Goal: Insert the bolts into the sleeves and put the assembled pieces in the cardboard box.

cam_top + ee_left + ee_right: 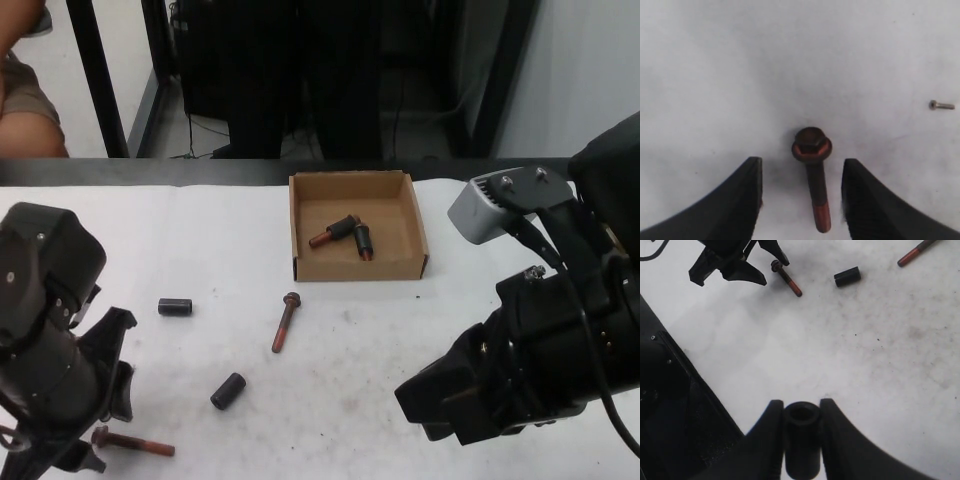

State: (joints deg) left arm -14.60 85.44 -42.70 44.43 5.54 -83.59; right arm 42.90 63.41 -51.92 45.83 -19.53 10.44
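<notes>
Bolt [812, 150] lies on the table [790, 60] inside the released left end effector [802, 162], untouched; right end effector [801, 406] — clenched — grasps a black sleeve [801, 442].

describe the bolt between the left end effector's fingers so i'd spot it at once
On the white bench, near left corner, the left end effector stands open. The bolt lies flat between its fingers; the other loose bolt lies mid-bench, nearer the cardboard box.
</notes>
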